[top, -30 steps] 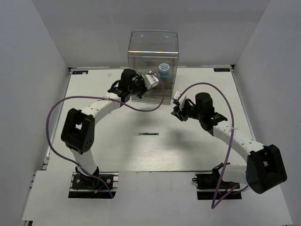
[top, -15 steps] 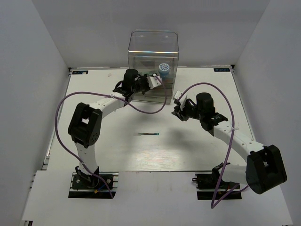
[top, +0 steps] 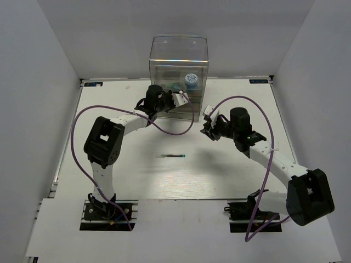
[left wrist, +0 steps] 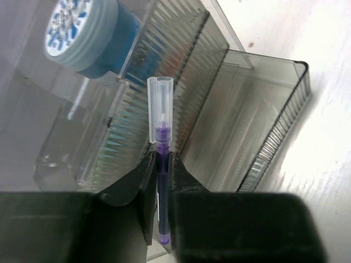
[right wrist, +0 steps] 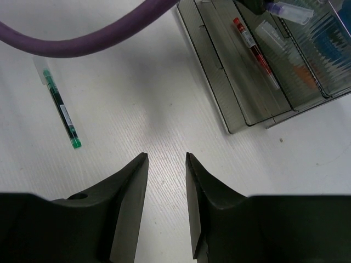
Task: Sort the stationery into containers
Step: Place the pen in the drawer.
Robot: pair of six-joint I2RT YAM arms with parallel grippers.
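Sorting partway; roll (top: pixel 191 80), red pen (right wrist: pixel 251 46) inside organiser (top: pixel 179 52); purple pen (left wrist: pixel 160 137) clamped in left pincer (left wrist: pixel 159 164) over organiser's open drawer (left wrist: pixel 274 137); green pen (right wrist: pixel 62 112) loose on counter (top: pixel 137 175), well in front of organiser; right pincer (right wrist: pixel 166 164) half-spread, empty.

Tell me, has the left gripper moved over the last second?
Yes. The left gripper, shut on a purple pen, has shifted slightly right along the front of the clear organiser.

A tall clear plastic drawer organiser (top: pixel 179 55) stands at the far edge of the white table (top: pixel 109 175), a round blue-white roll (top: pixel 191 80) inside it, the left gripper (top: pixel 182 98) at its front, a thin dark pen (top: pixel 171 156) lying mid-table.
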